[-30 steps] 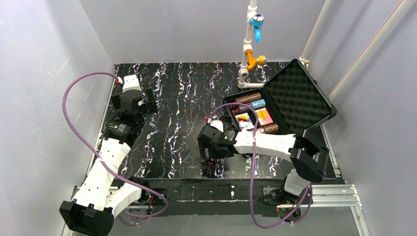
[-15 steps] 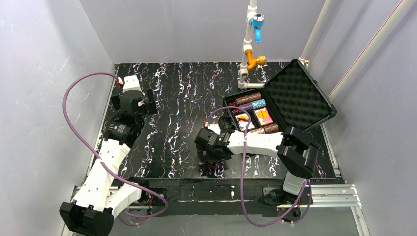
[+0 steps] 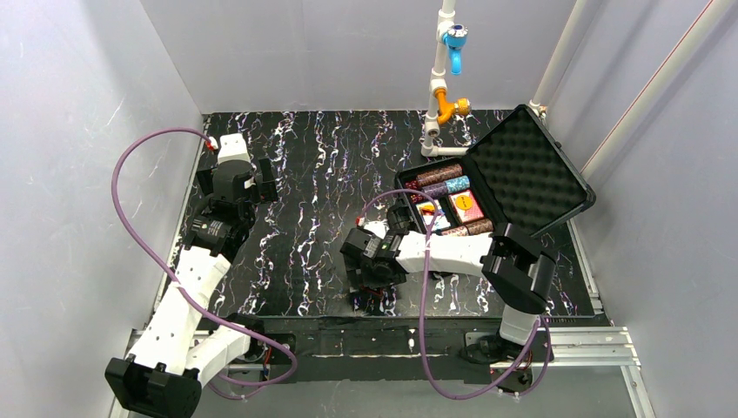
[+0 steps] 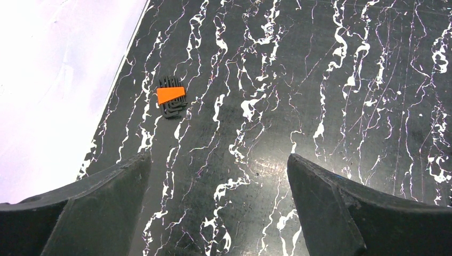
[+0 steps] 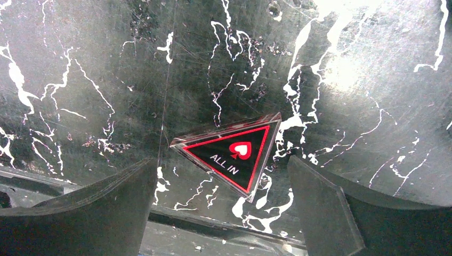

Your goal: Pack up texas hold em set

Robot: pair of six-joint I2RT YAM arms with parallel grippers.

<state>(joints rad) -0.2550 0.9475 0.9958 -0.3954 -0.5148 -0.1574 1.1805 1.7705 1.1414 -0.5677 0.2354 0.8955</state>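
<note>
The black hard case (image 3: 522,170) stands open at the back right with its foam lid up. Brown-maroon chip rolls (image 3: 439,172), card decks and an orange disc (image 3: 467,202) lie in it. A dark triangular "ALL IN" marker (image 5: 232,153) lies flat on the table near its front edge; it also shows in the top view (image 3: 374,298). My right gripper (image 5: 218,202) is open just above it, a finger on each side, touching nothing. My left gripper (image 4: 218,208) is open and empty over bare table at the far left (image 3: 261,187).
A small bundle of black hex keys with an orange tag (image 4: 171,98) lies near the table's left edge. A white pipe stand with orange and blue fittings (image 3: 444,96) rises behind the case. The table's front edge (image 5: 213,226) runs right under my right fingers.
My right gripper has moved left and toward the front edge, over the triangular marker. The left arm has not moved.
</note>
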